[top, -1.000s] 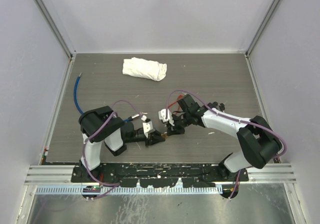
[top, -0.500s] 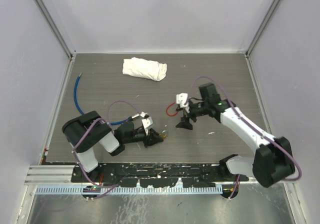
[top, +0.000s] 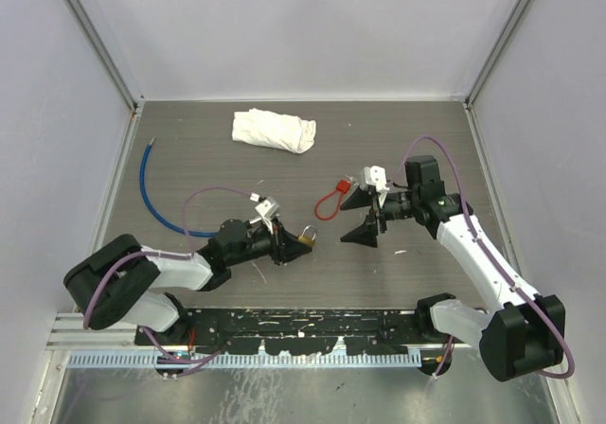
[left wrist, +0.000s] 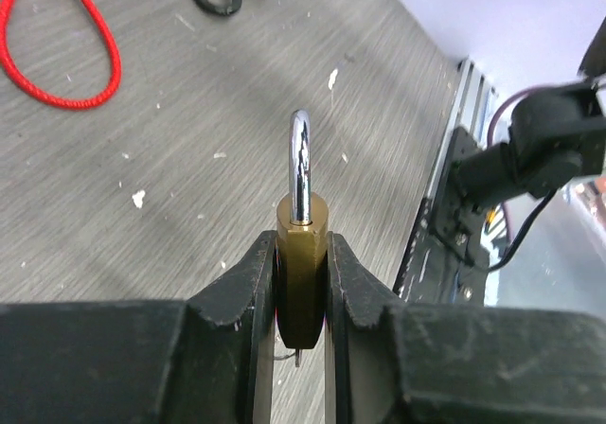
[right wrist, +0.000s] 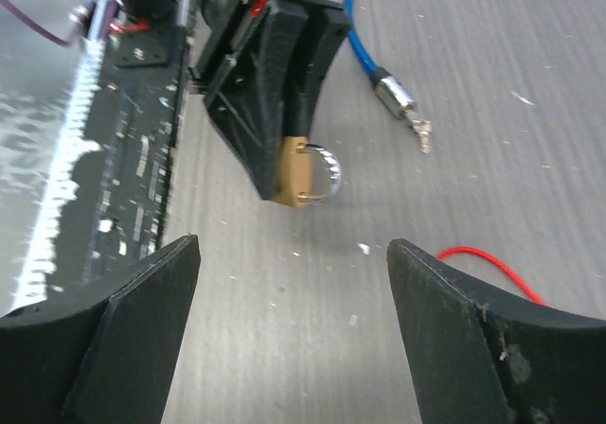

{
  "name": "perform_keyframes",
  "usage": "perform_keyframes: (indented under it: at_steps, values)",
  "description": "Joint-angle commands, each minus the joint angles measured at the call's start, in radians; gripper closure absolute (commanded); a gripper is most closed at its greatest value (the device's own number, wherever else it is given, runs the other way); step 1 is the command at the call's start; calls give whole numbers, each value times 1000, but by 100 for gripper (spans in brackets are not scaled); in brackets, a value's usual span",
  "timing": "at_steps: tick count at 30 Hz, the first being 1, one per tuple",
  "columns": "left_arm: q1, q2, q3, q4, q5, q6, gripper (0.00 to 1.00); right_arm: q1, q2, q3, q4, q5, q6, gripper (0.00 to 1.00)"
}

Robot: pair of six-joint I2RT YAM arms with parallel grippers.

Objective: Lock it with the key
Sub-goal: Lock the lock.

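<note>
Left gripper [left wrist: 301, 254] clamped on padlock [right wrist: 301, 170]. Right gripper [top: 364, 218], fingers wide apart and empty, at the padlock's 3 o'clock; red cord [top: 327, 206] at 1 o'clock. No key discernible; locking seemingly remains.

Right gripper [top: 348, 219]: drawn back from the padlock [top: 306, 239] toward the right edge, jaws now spread wide.
Left gripper [top: 287, 246]: raised; its arm now stretches low, elbow toward the near-left corner.
Red loop [top: 329, 202]: uncovered.
</note>
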Motion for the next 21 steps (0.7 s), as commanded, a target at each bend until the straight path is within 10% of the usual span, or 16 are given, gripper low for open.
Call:
perform_keyframes:
  at_steps: [1, 21]
  values:
    - [-2, -82, 63, 15, -83, -126, 100, -2, 11, -42, 190, -160, 248, 15]
    - [-16, -105, 70, 298, -484, -367, 100, 128, 192, -244, 959, -37, 1128, 23]
